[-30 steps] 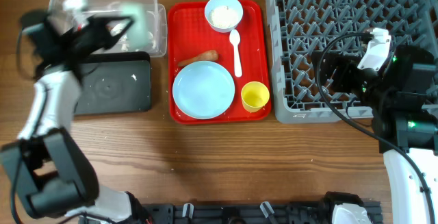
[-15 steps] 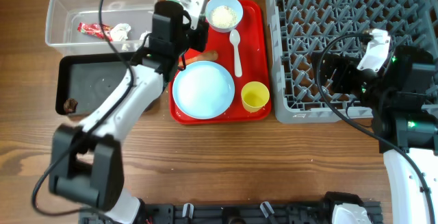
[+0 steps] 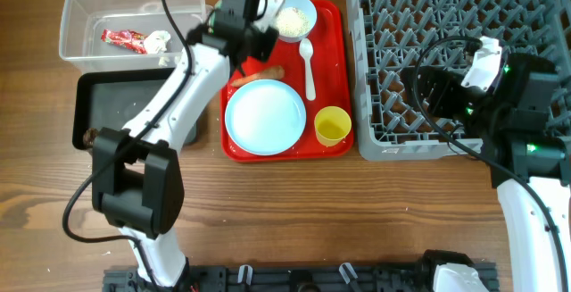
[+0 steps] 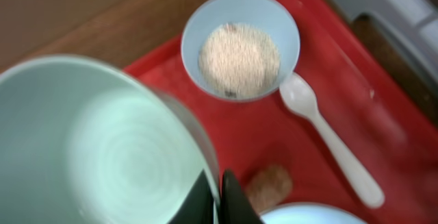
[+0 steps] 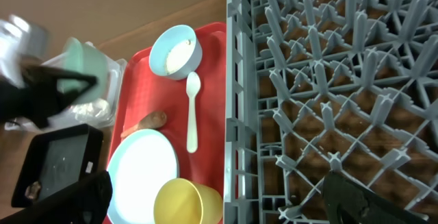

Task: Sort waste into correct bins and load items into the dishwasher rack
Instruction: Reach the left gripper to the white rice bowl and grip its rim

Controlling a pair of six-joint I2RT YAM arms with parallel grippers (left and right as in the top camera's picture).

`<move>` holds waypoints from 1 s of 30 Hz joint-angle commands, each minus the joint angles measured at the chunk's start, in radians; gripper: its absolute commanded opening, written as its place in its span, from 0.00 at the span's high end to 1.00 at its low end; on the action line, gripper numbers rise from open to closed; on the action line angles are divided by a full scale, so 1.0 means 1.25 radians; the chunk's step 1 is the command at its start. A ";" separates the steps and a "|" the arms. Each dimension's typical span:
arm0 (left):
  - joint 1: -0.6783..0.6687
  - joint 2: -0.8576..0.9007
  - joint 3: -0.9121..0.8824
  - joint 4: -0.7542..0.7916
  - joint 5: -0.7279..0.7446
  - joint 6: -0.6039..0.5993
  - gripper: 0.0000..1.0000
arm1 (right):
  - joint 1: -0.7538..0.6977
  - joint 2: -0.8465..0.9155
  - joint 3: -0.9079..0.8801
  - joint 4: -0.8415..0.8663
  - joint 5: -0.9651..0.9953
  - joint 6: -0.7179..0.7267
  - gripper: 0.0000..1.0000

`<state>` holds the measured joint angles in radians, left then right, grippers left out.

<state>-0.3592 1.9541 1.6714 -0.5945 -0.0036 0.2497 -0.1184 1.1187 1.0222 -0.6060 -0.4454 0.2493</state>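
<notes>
Now, teal bowl (image 4: 96, 155) rim pinched between left jaws, right jaws wide over rack (image 5: 328, 80)

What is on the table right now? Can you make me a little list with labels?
Left gripper: shut on the rim of an empty green bowl
Right gripper: open, over the rack
Red tray: bowl of rice, spoon, carrot, plate, yellow cup
Clear tub: wrapper, tissue
Black tray: small brown scrap
Rack: no dishes in view
</notes>
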 commanded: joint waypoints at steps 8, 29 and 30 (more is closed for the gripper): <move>0.003 0.203 0.185 -0.147 0.031 -0.104 0.96 | 0.003 0.008 0.014 -0.016 -0.022 0.013 0.00; -0.019 0.209 0.268 -0.098 0.126 -0.065 0.47 | 0.003 0.008 0.014 -0.012 -0.022 0.010 0.00; -0.025 0.211 0.273 -0.085 0.129 -0.033 0.45 | 0.003 0.008 0.014 -0.011 -0.022 0.010 0.00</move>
<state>-0.3614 2.2826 1.9217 -0.7258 0.0784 0.1192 -0.1184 1.1221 1.0222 -0.6292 -0.4526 0.2577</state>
